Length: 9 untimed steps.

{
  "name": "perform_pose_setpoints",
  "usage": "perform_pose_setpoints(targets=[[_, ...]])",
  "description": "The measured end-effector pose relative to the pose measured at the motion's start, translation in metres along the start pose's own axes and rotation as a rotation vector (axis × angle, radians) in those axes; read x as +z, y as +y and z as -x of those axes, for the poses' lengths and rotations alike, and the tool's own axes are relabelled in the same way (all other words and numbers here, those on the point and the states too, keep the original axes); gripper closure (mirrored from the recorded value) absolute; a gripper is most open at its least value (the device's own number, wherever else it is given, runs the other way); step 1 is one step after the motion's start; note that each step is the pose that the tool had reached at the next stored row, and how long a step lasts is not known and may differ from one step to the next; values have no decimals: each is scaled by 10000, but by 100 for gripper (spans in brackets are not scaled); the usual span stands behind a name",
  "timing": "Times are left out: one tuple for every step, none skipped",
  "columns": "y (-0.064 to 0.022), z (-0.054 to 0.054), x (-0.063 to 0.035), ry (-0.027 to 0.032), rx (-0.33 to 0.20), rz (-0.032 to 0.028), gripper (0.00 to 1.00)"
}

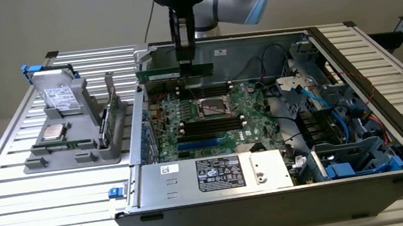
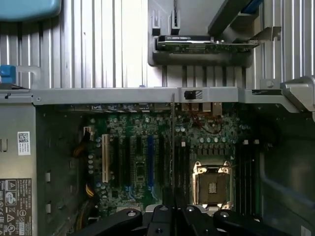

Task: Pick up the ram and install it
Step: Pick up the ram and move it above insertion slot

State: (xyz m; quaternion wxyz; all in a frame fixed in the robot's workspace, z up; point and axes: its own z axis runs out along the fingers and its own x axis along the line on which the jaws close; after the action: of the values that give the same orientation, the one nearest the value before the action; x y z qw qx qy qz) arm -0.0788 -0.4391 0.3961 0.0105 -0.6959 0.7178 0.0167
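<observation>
The ram (image 1: 159, 74) hangs in the air over the far end of the open computer case (image 1: 270, 206). It is level, long edge down, with its white label facing me in the exterior view. The gripper (image 1: 186, 67) is closed tight on its upper edge near the middle, coming straight down from the arm. In the wrist view the ram (image 2: 173, 147) appears edge-on as a thin line running out from the gripper (image 2: 173, 209), parallel to the black memory slots (image 2: 183, 162) beside the processor socket (image 2: 212, 184).

Below the stick lies the green motherboard (image 1: 212, 140), with the empty socket (image 1: 214, 107) in the middle and dark slots (image 1: 210, 125) on either side of it. The ram's lower edge is clear of the slots below. Blue cables (image 1: 319, 99) run through the case on the exterior view's right.

Outside the case, on the exterior view's left, a grey holder (image 1: 79, 147) sits on the slatted tabletop (image 1: 38, 184). It carries a square silver processor chip (image 1: 54, 131), a hard drive (image 1: 58, 96) and another board standing on edge (image 1: 112, 107).
</observation>
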Motion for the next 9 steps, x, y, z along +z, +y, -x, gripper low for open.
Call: perform_pose_setpoints(targets=[[-45,3,6,2,0,-8,88],[-90,7,13,6,0,-16,88],[-135,12,22,12,0,-24,88],[-180,18,30,20,0,-30,88],[-229,27,40,32,0,-34,88],[-269,45,51,47,-1,-36,88],[-302,71,61,69,0,-36,88],[-326,95,71,94,0,-38,88],[-339,116,80,129,0,-39,88]])
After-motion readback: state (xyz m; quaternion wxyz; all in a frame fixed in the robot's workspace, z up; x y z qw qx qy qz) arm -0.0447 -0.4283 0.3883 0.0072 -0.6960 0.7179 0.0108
